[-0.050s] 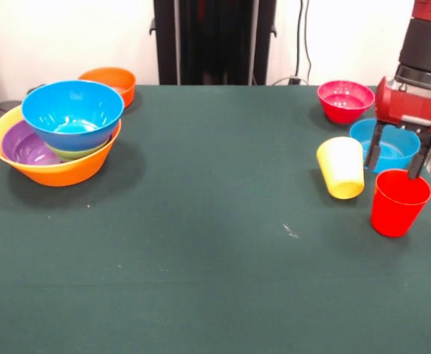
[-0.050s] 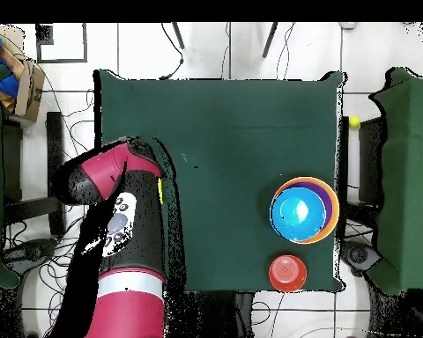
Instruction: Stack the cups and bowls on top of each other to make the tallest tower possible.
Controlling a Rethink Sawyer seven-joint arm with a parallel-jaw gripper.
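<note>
Claw [image 1: 396, 156] spread wide, empty, hovering right above red cup [image 1: 399, 201] rim, prob lining up grab; tower [image 1: 59, 133] far across table, blue bowl on top.

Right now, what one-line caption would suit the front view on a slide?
Open gripper hovers over the red cup, beside a tipped yellow cup; a bowl tower waits across the table.
</note>
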